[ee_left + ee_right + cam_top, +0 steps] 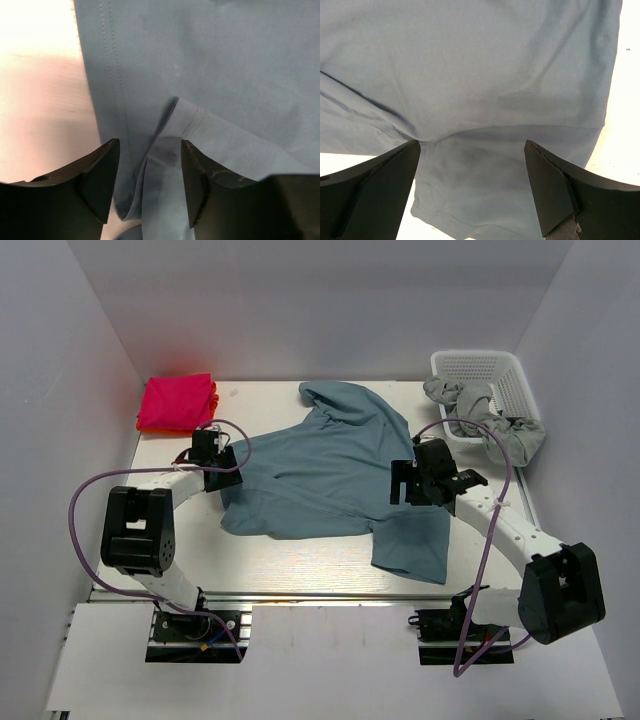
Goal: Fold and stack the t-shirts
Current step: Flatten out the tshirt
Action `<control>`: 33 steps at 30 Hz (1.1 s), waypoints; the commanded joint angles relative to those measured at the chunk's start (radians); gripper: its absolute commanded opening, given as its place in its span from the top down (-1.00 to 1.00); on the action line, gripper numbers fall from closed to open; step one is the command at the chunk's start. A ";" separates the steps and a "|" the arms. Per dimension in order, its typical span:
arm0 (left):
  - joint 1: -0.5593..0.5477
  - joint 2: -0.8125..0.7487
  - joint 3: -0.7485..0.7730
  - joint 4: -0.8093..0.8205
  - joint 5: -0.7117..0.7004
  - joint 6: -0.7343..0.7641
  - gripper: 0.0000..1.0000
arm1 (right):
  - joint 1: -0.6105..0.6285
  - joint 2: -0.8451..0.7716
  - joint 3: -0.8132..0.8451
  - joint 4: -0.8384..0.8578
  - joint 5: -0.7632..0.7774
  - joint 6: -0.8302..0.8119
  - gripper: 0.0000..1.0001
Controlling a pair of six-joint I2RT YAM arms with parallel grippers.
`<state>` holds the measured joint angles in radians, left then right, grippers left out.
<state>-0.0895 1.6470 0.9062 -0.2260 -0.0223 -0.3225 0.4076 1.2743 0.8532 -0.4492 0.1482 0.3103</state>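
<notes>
T-shirt (225, 75) hem fold between jaws of left claw (149, 182).

1. The left arm (165, 483) and right arm (500, 518) are built of slim white tubular links.
2. Bulky, rounded black joint housings (138, 530) cover the larger joints.
3. A thin purple cable (78, 510) runs in loose loops along each arm.
4. Each base (195, 632) is a flat black block.
5. The left gripper (150, 142) and right gripper (472, 142) carry matt black, wedge-shaped fingers (555, 190), faintly scuffed at the edges.
</notes>
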 commanded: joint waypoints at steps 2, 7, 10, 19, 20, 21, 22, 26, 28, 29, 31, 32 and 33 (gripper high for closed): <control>0.014 0.010 -0.015 0.045 0.087 -0.009 -0.23 | -0.001 -0.026 0.004 -0.013 0.019 -0.002 -0.81; 0.014 0.010 -0.024 0.057 0.130 0.011 -0.21 | -0.004 -0.026 -0.006 -0.009 0.019 0.004 -0.81; 0.014 0.019 -0.024 0.066 0.151 0.020 -0.18 | -0.004 -0.029 -0.011 -0.013 0.030 0.010 -0.81; 0.014 0.056 -0.024 0.045 0.160 0.020 0.05 | -0.004 -0.043 -0.019 -0.011 0.033 0.013 -0.81; 0.014 0.056 -0.024 0.045 0.169 0.020 0.05 | -0.004 -0.052 -0.019 -0.016 0.036 0.009 -0.81; 0.014 0.056 -0.024 0.045 0.179 0.020 0.05 | -0.006 -0.055 -0.022 -0.017 0.036 0.012 -0.81; 0.014 0.056 -0.024 0.054 0.189 0.020 0.05 | -0.007 -0.059 -0.022 -0.019 0.037 0.010 -0.81; 0.014 0.056 -0.024 0.063 0.238 0.030 0.36 | -0.006 -0.067 -0.029 -0.017 0.045 0.016 -0.81; 0.014 0.033 -0.035 0.074 0.251 0.030 0.67 | -0.003 -0.063 -0.032 -0.016 0.033 0.019 -0.81; 0.014 0.011 -0.035 0.074 0.262 0.030 0.80 | -0.004 -0.066 -0.034 -0.019 0.043 0.021 -0.81; 0.014 -0.009 -0.046 0.074 0.262 0.030 1.00 | -0.004 -0.064 -0.036 -0.016 0.045 0.027 -0.81; 0.014 -0.021 -0.046 0.074 0.262 0.030 1.00 | -0.004 -0.066 -0.036 -0.014 0.045 0.029 -0.81; 0.014 -0.048 -0.056 0.074 0.249 0.030 1.00 | -0.006 -0.066 -0.036 -0.013 0.045 0.033 -0.81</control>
<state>-0.0753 1.6825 0.8688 -0.1539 0.1974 -0.2970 0.4057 1.2293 0.8196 -0.4721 0.1806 0.3321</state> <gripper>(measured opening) 0.020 0.904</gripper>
